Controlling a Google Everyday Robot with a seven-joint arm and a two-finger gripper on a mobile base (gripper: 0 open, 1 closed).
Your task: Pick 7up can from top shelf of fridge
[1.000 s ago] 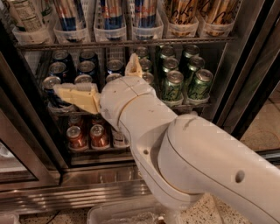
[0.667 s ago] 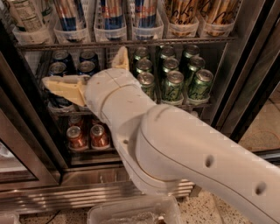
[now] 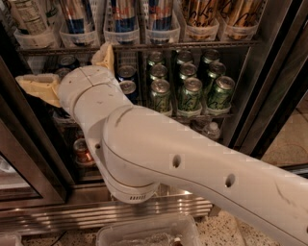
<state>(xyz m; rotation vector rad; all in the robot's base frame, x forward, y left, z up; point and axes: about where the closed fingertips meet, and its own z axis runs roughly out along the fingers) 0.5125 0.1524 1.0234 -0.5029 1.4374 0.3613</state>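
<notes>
The 7up can (image 3: 26,17), pale silver-white with small dark print, stands in a clear tray at the far left of the top shelf (image 3: 192,46), a grey wire rack in the fridge (image 3: 276,72). My gripper (image 3: 63,63) is just below that shelf, in front of the left end of the second shelf, below and slightly right of the can. Its tan fingers are spread wide: one (image 3: 36,86) points left, the other (image 3: 105,55) points up at the rack's edge. It holds nothing. My white arm (image 3: 159,158) hides the lower middle of the fridge.
Tall blue-silver cans (image 3: 124,14) and brown-gold cans (image 3: 202,12) fill the other top trays. Green cans (image 3: 190,93) and dark blue cans (image 3: 127,72) stand on the second shelf. A copper can (image 3: 83,151) is lower left. A clear plastic tub (image 3: 144,233) lies on the floor.
My arm has swung left across the front of the fridge. The gripper has moved from the middle of the second shelf to its left end, still open.
</notes>
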